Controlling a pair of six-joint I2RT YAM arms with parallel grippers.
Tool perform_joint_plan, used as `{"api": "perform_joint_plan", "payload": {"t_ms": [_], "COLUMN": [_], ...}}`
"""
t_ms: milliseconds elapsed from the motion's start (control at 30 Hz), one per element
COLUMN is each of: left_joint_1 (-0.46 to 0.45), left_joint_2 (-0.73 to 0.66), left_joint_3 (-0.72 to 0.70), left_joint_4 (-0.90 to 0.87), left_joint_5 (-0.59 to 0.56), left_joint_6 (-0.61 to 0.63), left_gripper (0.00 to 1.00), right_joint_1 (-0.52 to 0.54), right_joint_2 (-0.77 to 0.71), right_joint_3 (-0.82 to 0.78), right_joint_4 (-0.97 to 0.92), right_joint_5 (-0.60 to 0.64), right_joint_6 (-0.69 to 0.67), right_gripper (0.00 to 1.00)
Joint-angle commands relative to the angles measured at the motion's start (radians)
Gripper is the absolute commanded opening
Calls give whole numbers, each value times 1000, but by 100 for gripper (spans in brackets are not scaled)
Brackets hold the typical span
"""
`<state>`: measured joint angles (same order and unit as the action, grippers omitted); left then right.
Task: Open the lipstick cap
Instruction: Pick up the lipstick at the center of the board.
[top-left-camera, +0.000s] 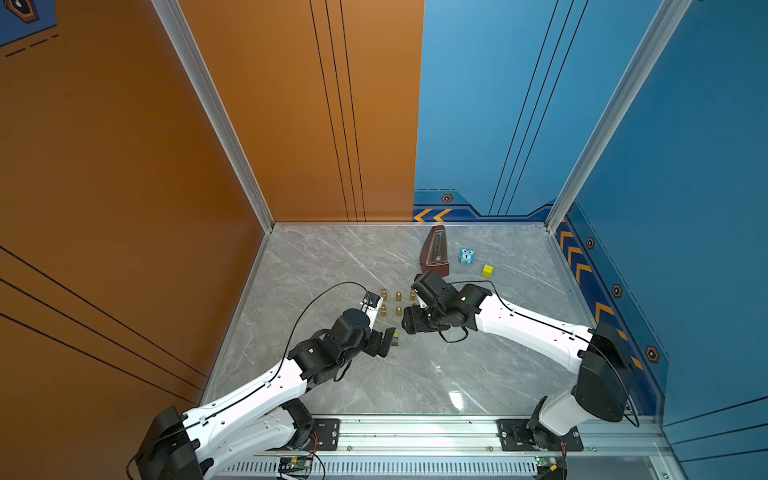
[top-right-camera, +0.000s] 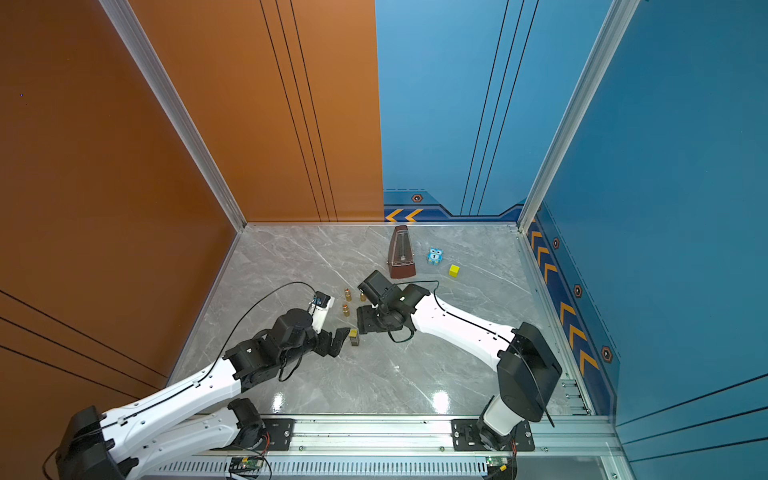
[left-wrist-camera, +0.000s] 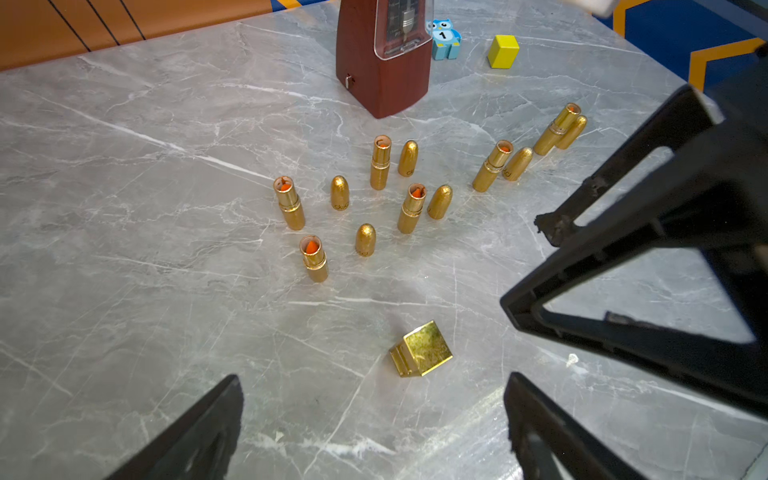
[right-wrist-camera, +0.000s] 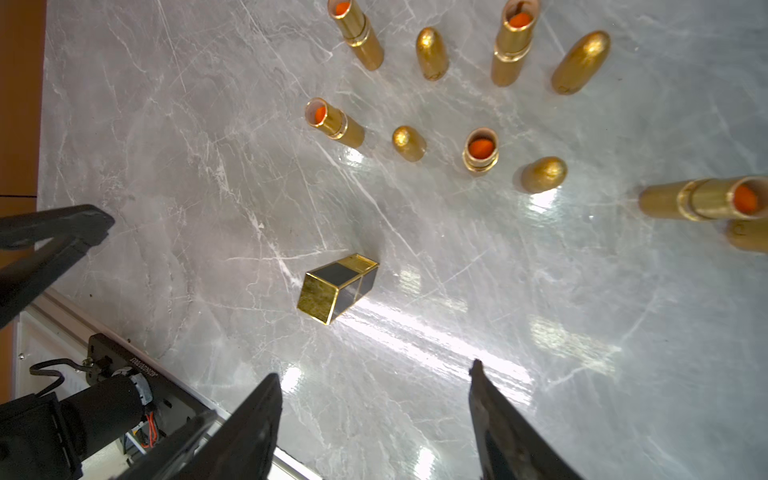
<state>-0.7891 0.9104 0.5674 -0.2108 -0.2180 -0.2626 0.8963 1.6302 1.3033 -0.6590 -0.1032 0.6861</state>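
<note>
square lipstick (right-wrist-camera: 338, 289) still capped, standing free on the table (left-wrist-camera: 166, 332), nothing gripped yet.
left claw (left-wrist-camera: 374, 384) gapes wide and right claw (right-wrist-camera: 374, 372) is open too, one on each side of it, neither touching. Risk: one finger lands first and tips or skids it on the glossy top, or a swing clips the gold tubes (left-wrist-camera: 409, 208) and loose caps (left-wrist-camera: 365, 240) nearby. Right wrist view shows its black side panels, left wrist view only gold faces; in both top views it's a speck.
</note>
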Motion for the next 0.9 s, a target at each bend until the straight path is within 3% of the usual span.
{"api": "perform_joint_plan", "payload": {"t_ms": [0, 367, 867], "left_joint_1": [20, 96, 146], "left_joint_2": [-54, -178, -252], "left_joint_3": [-38, -121, -163], "left_joint_4": [-72, -75, -73], "left_joint_5": [-62, -55, -14], "left_joint_6": [-41, -78, -90], "left_gripper": [99, 99, 99], "right_joint_1": [37, 97, 127], "right_joint_2": [63, 238, 406], "right_joint_3": [67, 210, 295], "right_joint_4": [-65, -141, -149], "right_joint_5": [8, 151, 194], "right_joint_6": [57, 83, 90], "right_gripper": [72, 64, 43]}}
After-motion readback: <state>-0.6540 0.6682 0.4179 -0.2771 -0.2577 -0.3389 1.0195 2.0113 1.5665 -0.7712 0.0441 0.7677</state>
